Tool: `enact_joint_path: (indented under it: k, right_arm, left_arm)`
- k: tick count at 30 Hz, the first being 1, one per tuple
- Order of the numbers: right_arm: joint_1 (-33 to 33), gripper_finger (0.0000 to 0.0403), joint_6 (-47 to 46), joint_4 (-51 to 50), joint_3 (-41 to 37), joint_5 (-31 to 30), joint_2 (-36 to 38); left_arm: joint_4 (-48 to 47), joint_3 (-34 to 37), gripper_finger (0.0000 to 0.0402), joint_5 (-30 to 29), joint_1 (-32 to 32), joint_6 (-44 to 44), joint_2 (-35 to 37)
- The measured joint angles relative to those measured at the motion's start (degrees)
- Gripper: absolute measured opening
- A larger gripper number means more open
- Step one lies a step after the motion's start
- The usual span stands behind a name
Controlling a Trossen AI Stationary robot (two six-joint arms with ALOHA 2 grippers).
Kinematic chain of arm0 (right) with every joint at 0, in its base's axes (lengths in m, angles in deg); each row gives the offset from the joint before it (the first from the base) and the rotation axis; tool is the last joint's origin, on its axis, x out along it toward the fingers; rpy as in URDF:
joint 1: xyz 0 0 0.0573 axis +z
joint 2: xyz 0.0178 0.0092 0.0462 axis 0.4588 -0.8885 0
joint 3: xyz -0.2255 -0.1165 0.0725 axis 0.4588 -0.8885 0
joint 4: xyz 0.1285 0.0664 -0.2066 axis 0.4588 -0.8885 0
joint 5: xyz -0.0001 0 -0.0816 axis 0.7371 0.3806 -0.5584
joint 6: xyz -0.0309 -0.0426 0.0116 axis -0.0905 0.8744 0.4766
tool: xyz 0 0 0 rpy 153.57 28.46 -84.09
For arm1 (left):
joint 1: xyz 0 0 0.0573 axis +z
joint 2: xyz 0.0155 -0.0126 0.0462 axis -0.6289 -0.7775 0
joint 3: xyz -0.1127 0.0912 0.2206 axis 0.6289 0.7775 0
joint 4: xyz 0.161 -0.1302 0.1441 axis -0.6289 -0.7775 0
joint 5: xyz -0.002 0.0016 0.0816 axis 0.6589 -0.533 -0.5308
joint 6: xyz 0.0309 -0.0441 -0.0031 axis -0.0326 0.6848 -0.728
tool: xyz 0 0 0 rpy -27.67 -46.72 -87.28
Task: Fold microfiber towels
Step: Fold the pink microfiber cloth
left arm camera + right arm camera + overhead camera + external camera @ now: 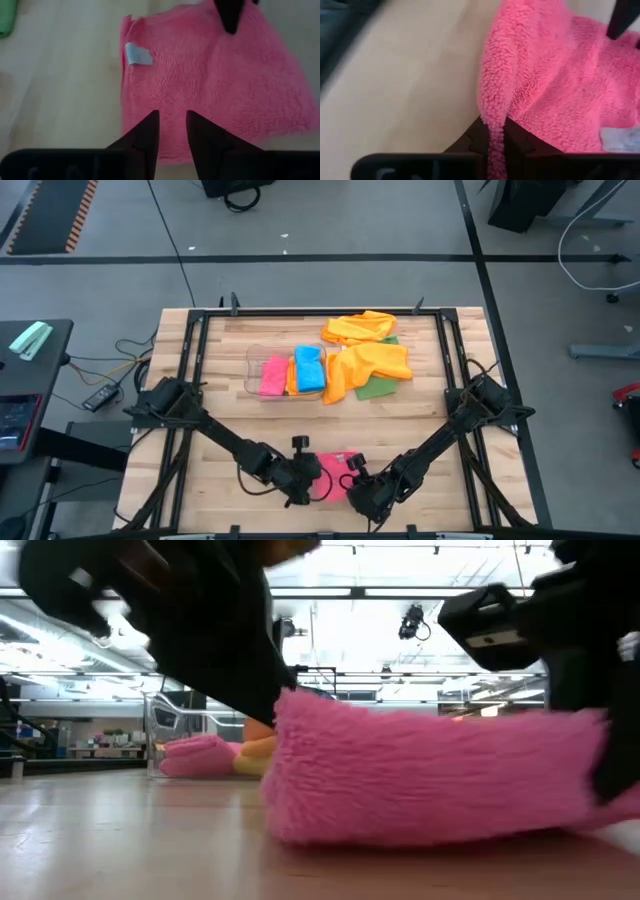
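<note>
Both grippers work the pink towel [335,472] at the near table edge, well apart from the other cloths. Right gripper [495,131] has its fingers pinched on a raised edge of the towel, the fabric standing up between them in its wrist view. Left gripper [172,122] has a narrow gap between its fingers over the opposite side of the towel; they look to bear on the pile, but a real hold can't be confirmed. White tag [137,54] shows near one corner.

Step in hand, by my read: carrying the pinched edge across to make a fold. To do it well: keep the right pinch firm so the thick pile doesn't slip, lift only enough to clear the layer beneath, move straight over to the far edge, line the edges up, and let the left side pin the cloth so it doesn't drag on the wooden table [220,380].

Farther back, the clear bin [254,370] holds folded pink, orange and blue towels; loose orange towels [365,350] and a green towel [378,388] lie just beside it.
</note>
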Motion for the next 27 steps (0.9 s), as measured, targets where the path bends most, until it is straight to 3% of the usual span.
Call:
enact_joint_path:
  k: [13,20,27]
  right_arm:
    - [-4.74,0.0037,-1.10,0.14,0.08,26.82,1.00]
    - [-6.94,0.0037,-3.36,-1.58,0.13,30.83,2.15]
    - [-6.99,0.0037,-6.36,-4.86,0.20,28.74,2.75]
  left_arm:
    - [4.58,0.00,0.0088,-2.33,-3.93,4.88,-0.26]
    - [10.10,-0.07,0.0086,-3.48,-3.12,6.08,-1.75]
    - [13.03,-0.03,0.0077,-4.50,-4.53,10.70,-4.87]
